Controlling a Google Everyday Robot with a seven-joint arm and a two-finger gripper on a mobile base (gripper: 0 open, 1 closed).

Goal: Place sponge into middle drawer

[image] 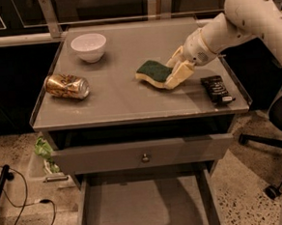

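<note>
The sponge (153, 71), dark green on top of pale yellow foam, is over the right middle of the grey tabletop (125, 101), tilted. My gripper (176, 69) reaches in from the right, and its cream fingers (181, 73) are opening around the sponge's right end. The middle drawer (147, 206) is pulled out below the table front, showing a plain grey floor with low side walls. The gripper and sponge are well behind and above it.
A white bowl (89, 46) stands at the back left. A crushed gold can (66, 86) lies at the left. A black snack bar wrapper (217, 89) lies near the right edge. The knobbed drawer front (145, 157) sits under the tabletop. A black cable (22, 210) lies on the floor at the left.
</note>
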